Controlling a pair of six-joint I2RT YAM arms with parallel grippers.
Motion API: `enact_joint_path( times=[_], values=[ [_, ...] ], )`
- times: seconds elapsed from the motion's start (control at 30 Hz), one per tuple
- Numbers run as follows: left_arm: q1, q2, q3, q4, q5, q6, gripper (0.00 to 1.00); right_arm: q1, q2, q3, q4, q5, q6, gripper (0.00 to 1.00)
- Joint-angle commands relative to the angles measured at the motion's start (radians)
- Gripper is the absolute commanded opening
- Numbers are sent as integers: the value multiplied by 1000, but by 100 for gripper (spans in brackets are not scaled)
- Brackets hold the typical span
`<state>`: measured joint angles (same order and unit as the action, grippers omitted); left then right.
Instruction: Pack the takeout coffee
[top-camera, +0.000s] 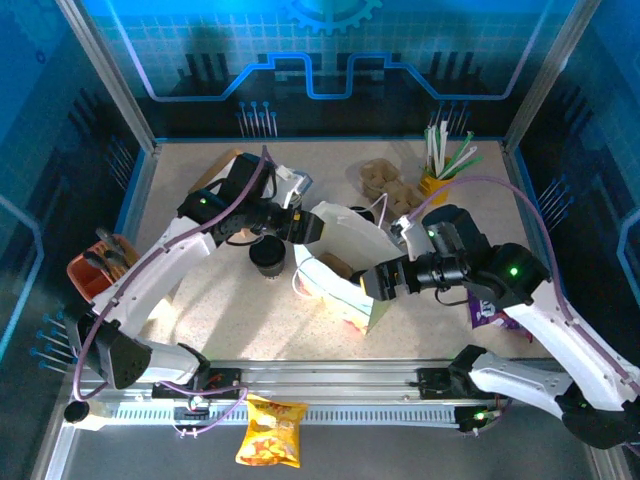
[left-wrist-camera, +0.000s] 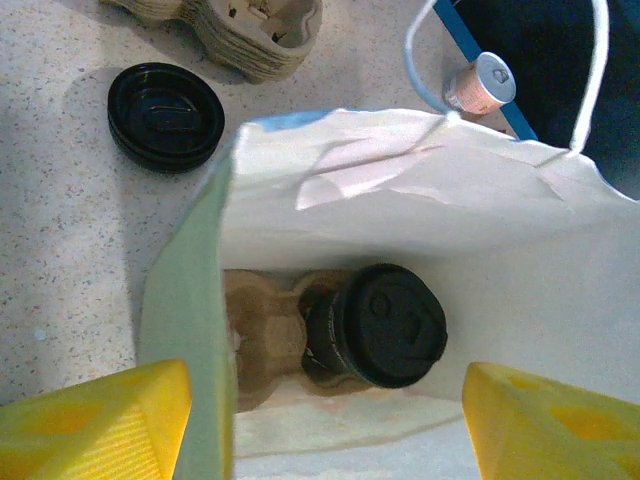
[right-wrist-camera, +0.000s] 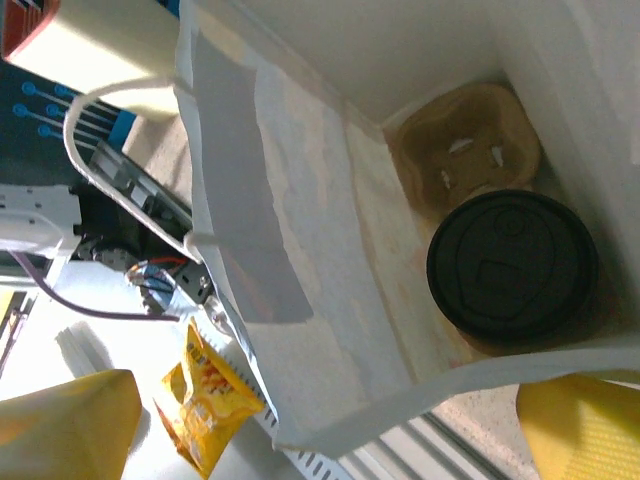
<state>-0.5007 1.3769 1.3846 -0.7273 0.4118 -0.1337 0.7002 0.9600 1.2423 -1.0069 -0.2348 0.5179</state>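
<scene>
The coffee cup (left-wrist-camera: 375, 325) sits in the tray (left-wrist-camera: 262, 345) inside the paper bag (left-wrist-camera: 400, 190); packing looks essentially done. The left arm (top-camera: 150, 275) and right arm (top-camera: 515, 270) hold their jaws spread.

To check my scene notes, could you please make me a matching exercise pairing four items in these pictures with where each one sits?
Items
1. takeout coffee
2. stack of black lids
3. yellow snack packet
4. straws

Places
A. in a yellow holder at the far right corner
B. in the pulp carrier inside the paper bag
C. in front of the arms' base rail
D. on the tabletop beside the bag

Pairs: 1-B, 2-D, 3-C, 4-A
</scene>
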Motion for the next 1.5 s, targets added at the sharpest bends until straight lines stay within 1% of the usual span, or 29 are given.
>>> enact_joint_path(
  times=[0.0, 0.2, 0.37, 0.53, 0.83, 1.0, 1.23, 1.47],
  values=[
    [-6, -32, -12, 9, 38, -24, 73, -40, 6, -5, 71, 20, 12, 96],
    [-6, -48, -17, 28, 44, -43, 73, -118, 27, 2, 124, 8, -2, 96],
    [-6, -70, -26, 32, 52, -53, 73, -197, 72, 18, 167, -52, -23, 96],
    [-7, -110, -65, 57, 58, -63, 74, -253, 118, 37, 206, -91, -39, 95],
    [-15, -144, -96, 35, 87, -68, 74, -319, 216, 79, 259, -152, -67, 95],
    [-24, -170, -119, 53, 120, -94, 74, -341, 294, 136, 270, -194, -88, 94],
    [-40, -188, -131, 59, 124, -112, 75, -377, 384, 211, 252, -196, -129, 94],
    [-73, -178, -125, 77, 156, -125, 75, -419, 443, 273, 200, -182, -187, 93]
  ],
)
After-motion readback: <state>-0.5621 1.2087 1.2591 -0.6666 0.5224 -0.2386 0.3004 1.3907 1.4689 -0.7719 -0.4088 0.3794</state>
